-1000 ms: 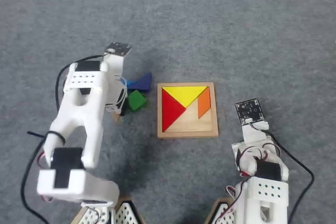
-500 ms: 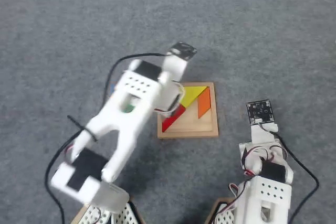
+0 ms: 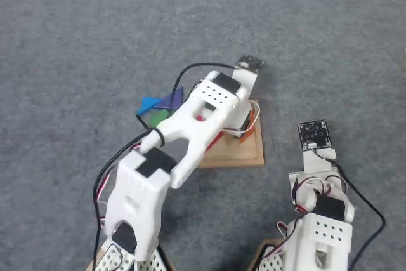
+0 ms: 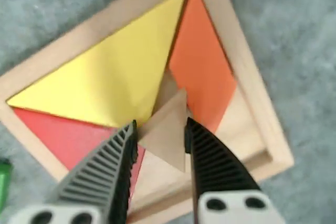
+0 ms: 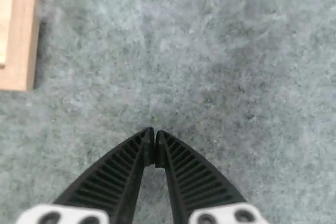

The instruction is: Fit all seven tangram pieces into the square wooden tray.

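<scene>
The square wooden tray [image 4: 247, 72] holds a yellow triangle [image 4: 105, 77], a red triangle [image 4: 63, 135] and an orange piece [image 4: 202, 72]. My left gripper [image 4: 160, 127] hangs over the tray's middle, shut on a small tan triangle [image 4: 168, 142]. From above, the left arm [image 3: 209, 109] stretches across the tray [image 3: 254, 153] and covers most of it. A light blue piece [image 3: 149, 103], a dark blue piece [image 3: 172, 99] and a green piece [image 3: 157, 117] lie on the carpet left of the tray. My right gripper [image 5: 152, 132] is shut on nothing, low over bare carpet beside the tray's corner [image 5: 23, 35].
Grey carpet covers the whole table. The right arm [image 3: 315, 176] stands at the tray's right, its wrist camera board [image 3: 314, 134] level with the tray's middle. Open carpet lies behind and to the right of the tray.
The left arm swung right from the loose pieces to above the tray, uncovering the blue and green pieces. The right arm shifted slightly right, then stayed.
</scene>
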`<control>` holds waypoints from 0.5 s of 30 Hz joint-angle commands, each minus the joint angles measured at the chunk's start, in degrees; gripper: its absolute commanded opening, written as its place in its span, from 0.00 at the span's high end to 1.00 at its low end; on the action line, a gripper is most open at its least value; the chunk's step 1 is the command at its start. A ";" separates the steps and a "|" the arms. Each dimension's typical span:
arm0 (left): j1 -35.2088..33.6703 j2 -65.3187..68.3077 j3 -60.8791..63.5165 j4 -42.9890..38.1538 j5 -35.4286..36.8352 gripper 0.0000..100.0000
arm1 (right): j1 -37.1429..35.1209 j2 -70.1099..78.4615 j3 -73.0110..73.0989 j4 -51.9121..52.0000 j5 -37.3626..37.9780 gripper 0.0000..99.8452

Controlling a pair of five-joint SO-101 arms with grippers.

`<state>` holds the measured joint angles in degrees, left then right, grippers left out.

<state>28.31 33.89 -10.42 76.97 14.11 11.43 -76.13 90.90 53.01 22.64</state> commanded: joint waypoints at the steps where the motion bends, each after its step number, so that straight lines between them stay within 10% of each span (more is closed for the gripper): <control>1: 0.35 0.35 -4.09 -0.62 1.58 0.94 | 0.48 -0.75 -1.85 -1.01 0.35 0.99; 15: 0.35 0.35 -7.43 2.81 1.67 0.79 | -2.86 -0.75 -0.88 -1.19 0.70 0.99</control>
<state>28.22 35.21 -14.37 78.90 15.25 9.32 -76.13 90.90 53.01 22.64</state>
